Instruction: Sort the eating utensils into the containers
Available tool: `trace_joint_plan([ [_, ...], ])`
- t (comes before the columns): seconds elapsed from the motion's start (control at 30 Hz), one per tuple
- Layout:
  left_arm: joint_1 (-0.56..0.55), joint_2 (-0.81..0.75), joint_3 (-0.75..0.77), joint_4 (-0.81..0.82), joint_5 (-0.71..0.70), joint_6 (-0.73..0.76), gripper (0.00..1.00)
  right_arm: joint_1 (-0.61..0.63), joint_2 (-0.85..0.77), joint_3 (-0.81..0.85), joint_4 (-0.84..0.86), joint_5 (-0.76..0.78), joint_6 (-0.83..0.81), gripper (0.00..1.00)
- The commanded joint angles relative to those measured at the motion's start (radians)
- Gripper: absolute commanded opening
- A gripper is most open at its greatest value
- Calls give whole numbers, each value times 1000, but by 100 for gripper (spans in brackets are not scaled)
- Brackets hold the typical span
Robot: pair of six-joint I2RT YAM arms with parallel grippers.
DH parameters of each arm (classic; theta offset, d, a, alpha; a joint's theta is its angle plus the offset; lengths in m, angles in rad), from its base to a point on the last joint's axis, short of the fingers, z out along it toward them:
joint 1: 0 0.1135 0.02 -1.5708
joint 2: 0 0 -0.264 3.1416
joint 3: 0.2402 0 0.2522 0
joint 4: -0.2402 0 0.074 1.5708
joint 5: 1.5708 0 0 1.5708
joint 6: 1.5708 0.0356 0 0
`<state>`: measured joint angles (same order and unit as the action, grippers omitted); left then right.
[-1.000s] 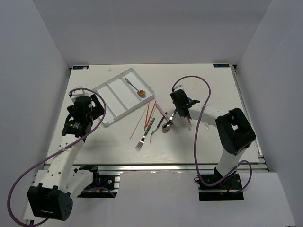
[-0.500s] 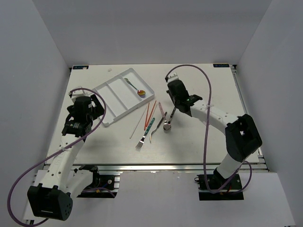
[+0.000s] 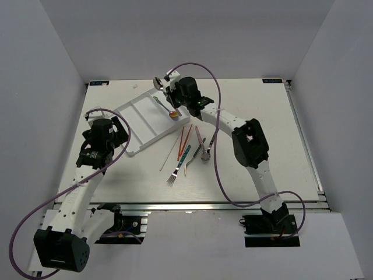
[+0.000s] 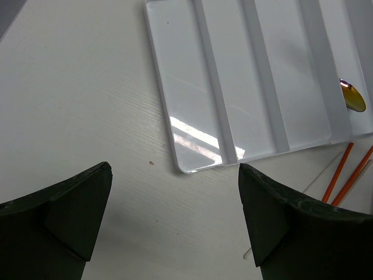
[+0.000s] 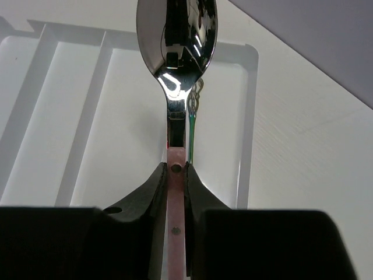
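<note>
Holding one iridescent spoon point(image 3: 167, 108) in its right end compartment: white tray point(image 3: 140, 114); right gripper point(image 5: 176, 172) clamps pink-handled spoon point(image 5: 176, 35) above it; left gripper point(image 4: 173, 175) gapes nearby. Beside tray: orange chopsticks point(image 3: 184, 137), teal-handled fork point(image 3: 178, 165).

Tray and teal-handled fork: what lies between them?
Top view: a pale chopstick and orange-red chopsticks lie between the white tray and teal-handled fork.

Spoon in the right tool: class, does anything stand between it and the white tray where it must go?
Nothing visible blocks it. The right tool holds the pink-handled spoon above the white tray's end compartment. Only an iridescent spoon already lies there, so it leaves less room rather than forming a barrier.
</note>
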<state>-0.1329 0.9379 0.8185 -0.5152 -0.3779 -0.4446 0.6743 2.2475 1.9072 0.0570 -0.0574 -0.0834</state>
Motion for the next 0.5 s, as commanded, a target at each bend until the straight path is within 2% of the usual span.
trace_joint_plan([
  [0.0,3,-17,19,11,-6,7,98,-5,122,215,55,-27,-24,0],
  [0.13,3,-21,19,14,2,9,98,-4,230,335,63,-18,-23,0],
  [0.27,4,-22,21,12,8,9,98,-7,264,355,73,33,-15,0],
  [0.3,3,-22,19,14,8,9,98,-8,259,352,72,40,-16,3],
  [0.33,3,-22,19,14,10,9,98,-9,251,345,66,45,-15,22],
  [0.37,3,-22,19,14,11,9,98,-9,242,326,64,47,-16,33],
  [0.43,4,-21,19,15,14,9,98,-9,204,309,57,53,-21,47],
  [0.47,3,-21,19,15,14,9,98,-9,187,300,40,59,-21,49],
])
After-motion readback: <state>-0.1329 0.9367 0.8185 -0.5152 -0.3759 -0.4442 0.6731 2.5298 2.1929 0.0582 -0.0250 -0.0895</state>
